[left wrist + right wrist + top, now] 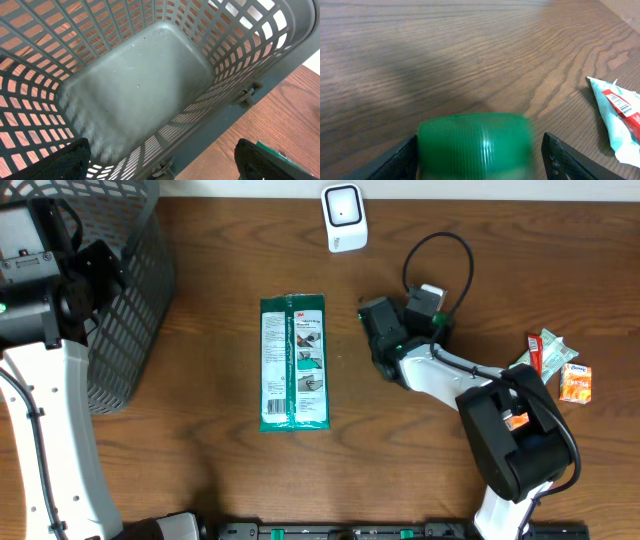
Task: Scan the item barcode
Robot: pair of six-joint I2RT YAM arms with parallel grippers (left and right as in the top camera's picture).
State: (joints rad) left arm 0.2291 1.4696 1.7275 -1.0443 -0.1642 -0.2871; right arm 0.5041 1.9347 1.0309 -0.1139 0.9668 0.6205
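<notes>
A green ribbed cap (475, 145), blurred, fills the space between the fingers of my right gripper (482, 161). The left finger sits against the cap, while a clear gap separates it from the right finger (565, 160), so the jaws stand open around it. In the overhead view the right gripper (378, 330) lies low over the table's middle right. A white scanner (344, 218) stands at the far edge. My left gripper (162, 165) hangs wide open over the rim of the grey basket (150, 65), holding nothing.
A long green packet (294, 362) lies flat at the table's centre. A white and red sachet (545, 350) and an orange packet (575, 381) lie at the right. The mesh basket (125, 290) fills the far left corner.
</notes>
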